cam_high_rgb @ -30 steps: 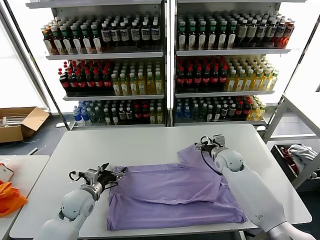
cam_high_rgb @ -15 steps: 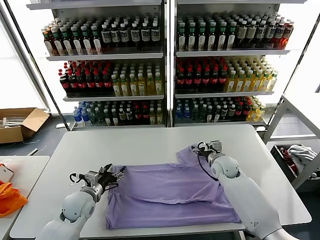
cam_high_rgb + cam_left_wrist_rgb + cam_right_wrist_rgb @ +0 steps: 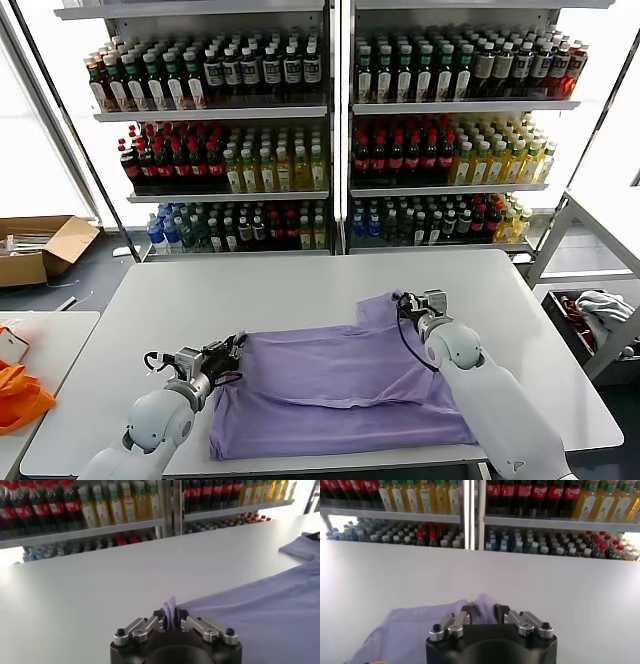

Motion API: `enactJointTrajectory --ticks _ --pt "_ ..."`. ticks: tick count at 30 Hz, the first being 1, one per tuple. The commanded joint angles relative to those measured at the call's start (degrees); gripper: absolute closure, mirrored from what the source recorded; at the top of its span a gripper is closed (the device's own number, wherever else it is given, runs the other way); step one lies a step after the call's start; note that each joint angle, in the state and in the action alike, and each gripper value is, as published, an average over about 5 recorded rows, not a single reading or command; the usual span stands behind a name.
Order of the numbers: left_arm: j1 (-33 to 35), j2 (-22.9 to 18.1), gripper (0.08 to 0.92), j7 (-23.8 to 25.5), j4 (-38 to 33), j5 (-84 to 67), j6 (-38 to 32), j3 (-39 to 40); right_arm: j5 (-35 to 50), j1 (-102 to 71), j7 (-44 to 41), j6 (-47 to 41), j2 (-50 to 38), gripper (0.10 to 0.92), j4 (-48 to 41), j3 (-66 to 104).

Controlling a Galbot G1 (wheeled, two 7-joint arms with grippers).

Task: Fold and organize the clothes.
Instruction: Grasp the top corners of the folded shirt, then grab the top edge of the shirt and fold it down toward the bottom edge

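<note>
A plain lavender T-shirt [image 3: 340, 385] lies partly folded on the white table [image 3: 280, 290], near its front edge. My left gripper [image 3: 232, 350] is closing on the shirt's left edge; in the left wrist view a fold of lavender cloth [image 3: 170, 611] stands between the jaws of the gripper [image 3: 170, 617]. My right gripper [image 3: 408, 300] is closing on the shirt's far right corner; in the right wrist view cloth [image 3: 482, 605] fills the gap between the jaws of the gripper [image 3: 483, 611]. The printed T-shirt is out of view.
Shelves of bottled drinks [image 3: 330, 130] stand behind the table. A bright orange bag [image 3: 20, 395] lies on a side table at the left. A white-and-grey cloth bundle [image 3: 600, 305] sits in a bin at the right. A cardboard box [image 3: 40, 245] is on the floor.
Both grippers have moved toward the table's middle, the left one rightward and the right one nearer and lower, and are closing on the shirt. The shirt's front edge has shifted slightly left.
</note>
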Motion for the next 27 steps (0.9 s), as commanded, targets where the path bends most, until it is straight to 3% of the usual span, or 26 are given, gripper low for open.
enactJointTrajectory --ticks 1,6,15,27 --pt "0.0 -0.53 0.874 -0.1 -1.1 0.71 -3.65 -0.37 0.39 -1.47 0.41 0.46 -0.21 0.829 2.06 0.94" --pt "0.04 -0.41 0.913 0.01 -2.36 1.56 -5.2 -0.8 0.91 -1.6 0.93 0.56 -0.03 0.919 2.74 2.3" --pt "0.42 -0.52 0.913 0.43 -3.24 2.43 -9.6 -1.22 1.08 -2.21 1.21 1.68 1.02 0.919 6.6 6.87" --pt "3.5 -0.19 0.913 1.14 -5.9 4.32 -10.84 -2.82 2.66 -9.31 1.9 2.2 -1.47 0.919 22.39 12.62"
